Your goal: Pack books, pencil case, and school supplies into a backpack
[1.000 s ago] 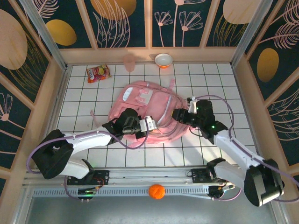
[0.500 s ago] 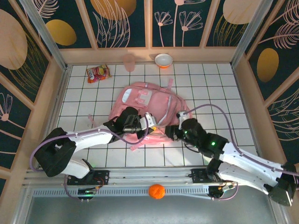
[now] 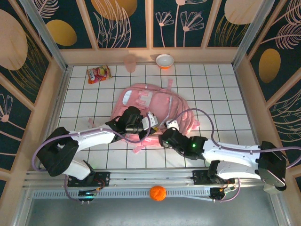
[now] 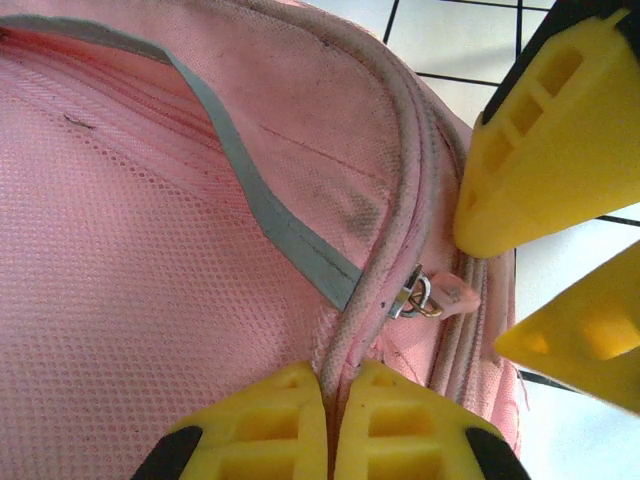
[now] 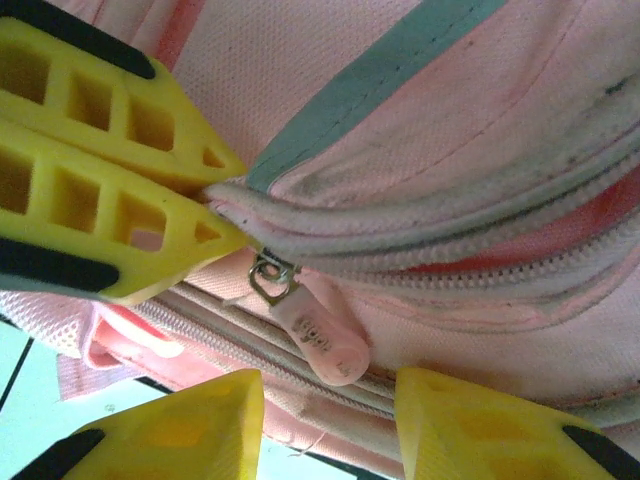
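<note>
Our left gripper point(image 4: 335, 385) clamps near-edge piping point(image 4: 378, 265) of the backpack point(image 3: 157, 101), mid-table; our right gripper point(image 5: 330, 398) stands parted around the zip pull point(image 5: 318, 340). Closing off-centre, we could miss that small pull and pinch fabric.

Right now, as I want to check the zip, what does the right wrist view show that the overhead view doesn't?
Right wrist view adds: the pink zip pull on its metal ring, hanging untouched inside the open right hand. Overhead view adds: a snack packet, a pink cup and a bowl by the far wall, and an orange ball near the arm bases. Shared: the pink backpack and the left hand shut on its corded seam.
</note>
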